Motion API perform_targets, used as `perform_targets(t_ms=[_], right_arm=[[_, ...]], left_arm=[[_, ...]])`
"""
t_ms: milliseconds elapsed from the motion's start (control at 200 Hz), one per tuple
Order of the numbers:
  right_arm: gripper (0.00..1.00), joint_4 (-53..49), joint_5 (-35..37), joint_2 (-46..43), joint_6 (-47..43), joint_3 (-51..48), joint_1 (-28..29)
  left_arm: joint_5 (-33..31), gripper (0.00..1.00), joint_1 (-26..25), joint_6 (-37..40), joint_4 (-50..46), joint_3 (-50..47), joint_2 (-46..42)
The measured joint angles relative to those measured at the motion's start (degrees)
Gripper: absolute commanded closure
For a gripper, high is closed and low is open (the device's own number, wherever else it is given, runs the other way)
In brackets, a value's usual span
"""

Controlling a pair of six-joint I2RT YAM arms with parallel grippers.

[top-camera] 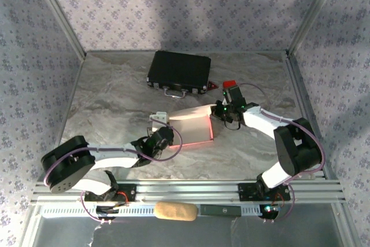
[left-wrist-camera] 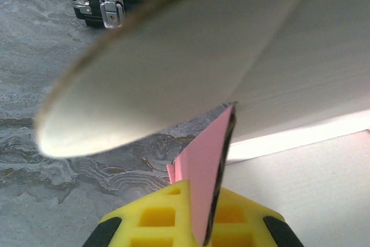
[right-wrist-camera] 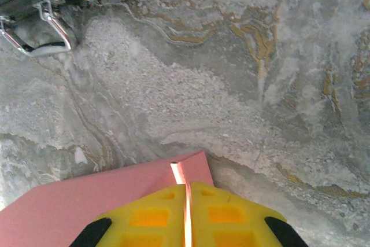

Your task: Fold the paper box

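Mid-fold: L claw (left-wrist-camera: 200, 196) & R claw (right-wrist-camera: 187, 194) each pinch paper box (top-camera: 193, 125) edges, centre frame. Next, prob.: crease walls up w/o tearing.

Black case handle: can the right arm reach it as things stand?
Probably, path-wise: open table lies between the right gripper and the handle. But its jaws are shut on the paper box, so it must release first.

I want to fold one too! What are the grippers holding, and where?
Both pinch the paper box: left gripper on a thin flap edge, right gripper near a corner.
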Motion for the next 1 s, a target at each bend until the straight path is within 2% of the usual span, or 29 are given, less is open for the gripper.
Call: perform_targets(t_ms=[345,670,1004], right_arm=[[0.88,3.4,0.8,-2.7,0.2,-4.4,0.3],[0.88,7.2,1.9,-3.2,0.2,-7.4,1.0],[0.88,8.6,2.1,-4.8,0.2,-9.6,1.8]], left_arm=[[-0.3,1.0,-0.4,1.4,7.0,-1.0,3.7],[-1.6,1.0,-1.7,0.9,8.6,-1.9,4.4],[-0.1,1.0,-2.2,-3.6,7.8,-2.3,3.7]])
